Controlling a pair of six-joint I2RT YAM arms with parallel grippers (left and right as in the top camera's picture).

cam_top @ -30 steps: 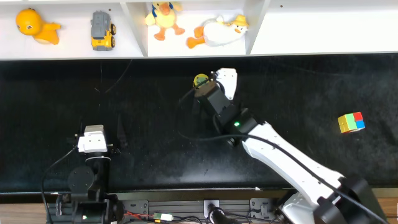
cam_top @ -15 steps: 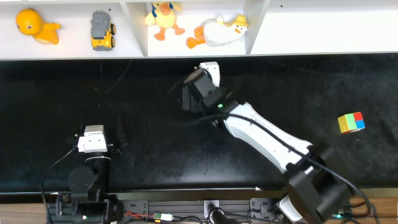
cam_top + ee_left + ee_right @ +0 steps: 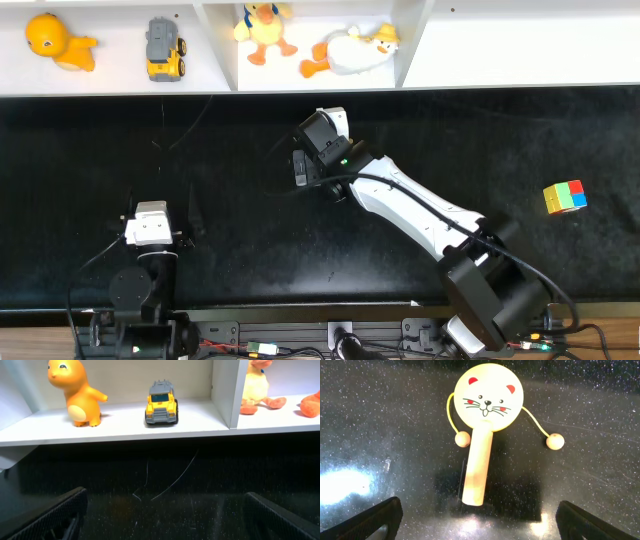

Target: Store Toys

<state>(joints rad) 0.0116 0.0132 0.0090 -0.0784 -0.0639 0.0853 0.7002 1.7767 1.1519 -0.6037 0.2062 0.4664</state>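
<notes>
From above, the right arm (image 3: pixel 420 215) is seen stretched from the near right to the middle of the black table (image 3: pixel 100 150), and the left arm (image 3: pixel 150 228) is folded at the near left. In the left wrist view, the left gripper (image 3: pixel 165 515) is held wide open, faced toward the far shelf (image 3: pixel 125 430) and its yellow truck (image 3: pixel 161 402). In the right wrist view, the right gripper (image 3: pixel 477 520) is spread wide over a cat-face rattle (image 3: pixel 480 435), which is laid flat on the table and hidden from above by the arm.

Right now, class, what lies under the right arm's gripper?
Below the right gripper, a round wooden cat-face rattle drum lies flat on the black table. The table beneath it is hidden.
</notes>
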